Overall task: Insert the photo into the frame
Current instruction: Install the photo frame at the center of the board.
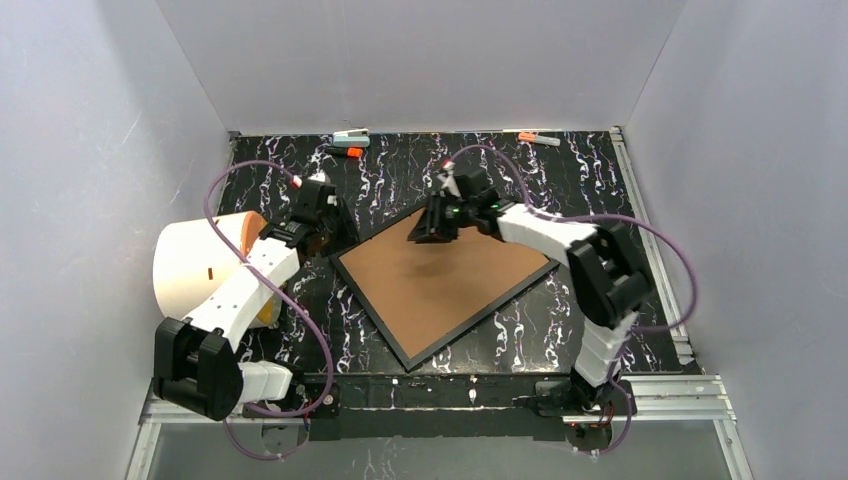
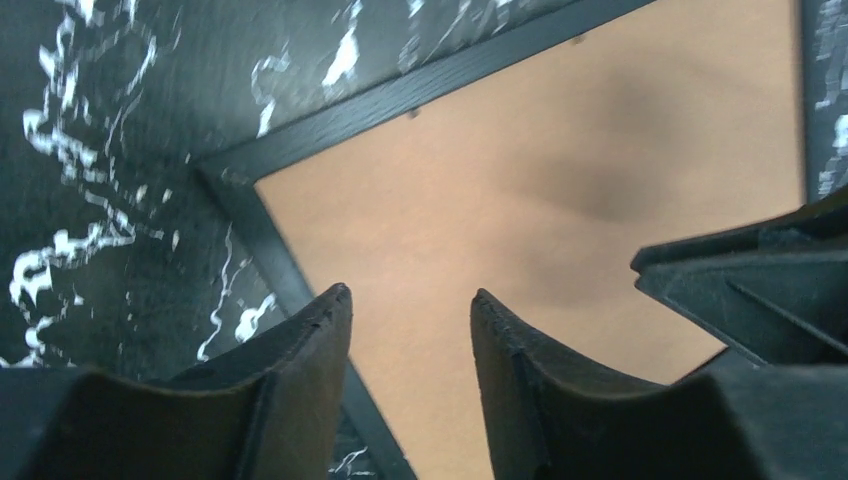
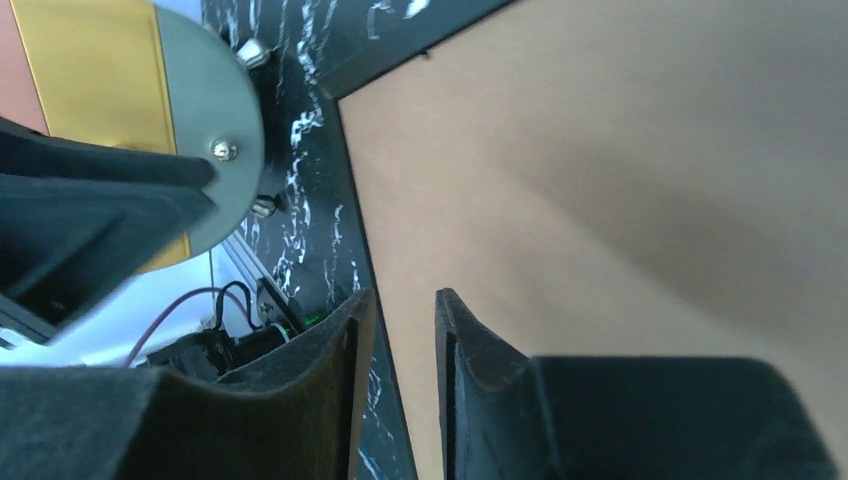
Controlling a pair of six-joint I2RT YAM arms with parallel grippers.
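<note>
- Lying flat on the black marbled table (image 1: 520,180) is the frame (image 1: 468,320), roughly mid-table and just ahead of both arms.
- Its brown backing board (image 1: 440,285) faces up and fills the black border.
- The frame sits cornerwise like a diamond: one corner points at the arm bases, one at the back wall, one left, one right.
- Long axis: can't tell from above, the sides look skewed. The near-right edge looks longest, running from the near corner out to the right corner.
- The left gripper (image 2: 410,300) hovers at the frame's left corner. Its fingers are apart with a clear gap and nothing between them, and the black border runs under them.
- The right gripper (image 3: 400,297) is over the board, near the middle of its far-left edge. Its fingers have only a narrow gap with nothing seen clamped. It doesn't touch the frame.
- A white drum (image 1: 195,260) with an orange inside lies on its side at the left, beside the left arm.
- Small clips (image 1: 350,135) and an orange pen-like thing (image 1: 540,138) lie along the back edge, well apart from the frame.
</note>
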